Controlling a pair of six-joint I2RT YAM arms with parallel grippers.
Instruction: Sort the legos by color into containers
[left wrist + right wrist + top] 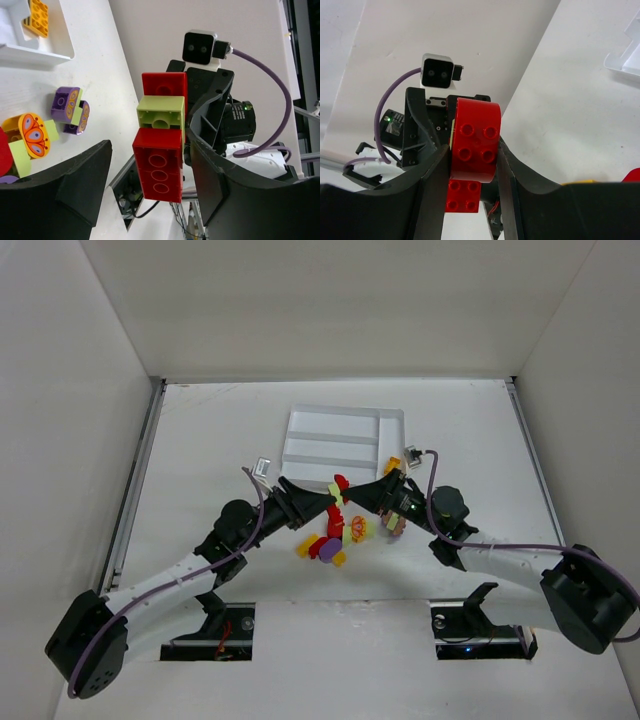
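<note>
Pinching a red lego stack [475,131], right tool [473,165] narrowed.

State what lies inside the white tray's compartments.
One orange-yellow brick lies in the tray's narrow end slot. The long slots show no bricks, but the right arm and the held lego stack overlap the tray's near edge, hiding that strip.
</note>
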